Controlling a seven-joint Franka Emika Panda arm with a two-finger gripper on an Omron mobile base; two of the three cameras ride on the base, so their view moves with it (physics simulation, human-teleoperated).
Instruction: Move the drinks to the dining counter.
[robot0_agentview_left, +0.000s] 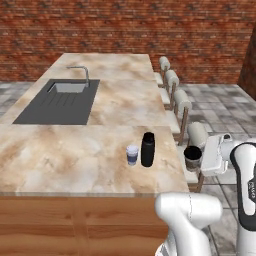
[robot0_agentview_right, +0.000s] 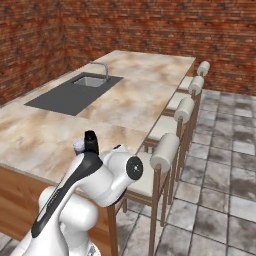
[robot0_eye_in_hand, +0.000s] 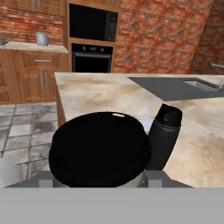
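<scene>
My gripper (robot0_agentview_left: 200, 159) is shut on the dark coffee cup (robot0_agentview_left: 192, 157), which hangs just off the right edge of the dining counter (robot0_agentview_left: 75, 155), above a stool. In the hand view the cup's black lid (robot0_eye_in_hand: 99, 148) sits close between the fingertips. The tall black bottle (robot0_agentview_left: 147, 149) stands upright on the counter near that edge, with the small white cup with a blue band (robot0_agentview_left: 132, 154) right beside it on its left. Beyond the lid stands the bottle (robot0_eye_in_hand: 164, 133), with the white cup (robot0_eye_in_hand: 145, 124) mostly hidden behind it. The bottle's top (robot0_agentview_right: 90, 140) peeks over my arm.
A dark inset sink (robot0_agentview_left: 60, 102) with a faucet (robot0_agentview_left: 82, 72) lies at the counter's far left. Padded stools (robot0_agentview_left: 181, 102) line the right side, one (robot0_agentview_left: 197, 135) just behind the held cup. A brick wall (robot0_agentview_left: 125, 25) stands behind. A wall oven (robot0_eye_in_hand: 91, 54) faces the hand camera.
</scene>
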